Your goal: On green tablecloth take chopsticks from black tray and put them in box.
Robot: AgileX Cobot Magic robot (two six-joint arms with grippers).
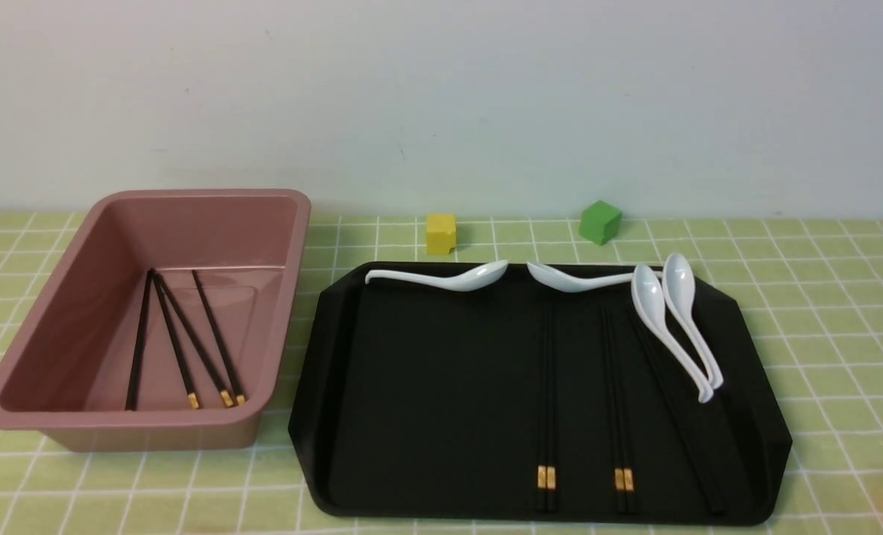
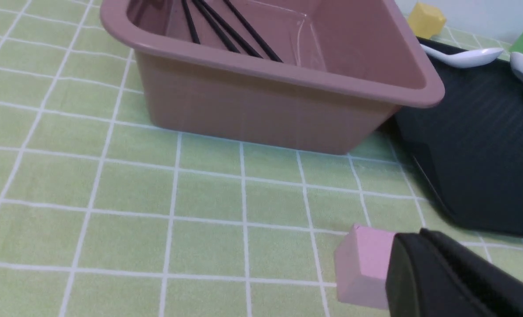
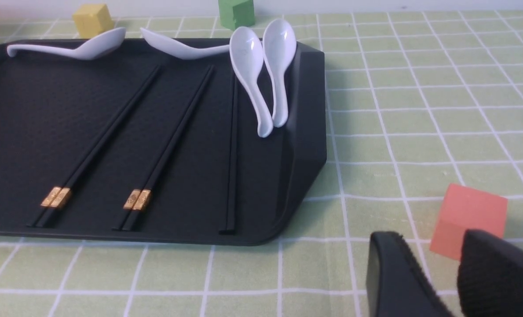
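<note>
I see open tray (image 1: pixel 441 386) floor left of the chopsticks (image 1: pixel 546 405). Spoons (image 1: pixel 675 327) crowd the far rim and overlie the rightmost pair. Box (image 1: pixel 189 204) sits close on the left; an orange cube (image 3: pixel 468 220) stands off the tray's right near corner.

Four white spoons (image 1: pixel 675 319) lay along the far side, two crosswise, two side by side lengthwise; a yellow block (image 1: pixel 441 233) and a green block (image 1: pixel 600 221) stood beyond them by the wall; an orange-red block (image 3: pixel 468 220) and a pink block (image 2: pixel 363 265) sat nearer
</note>
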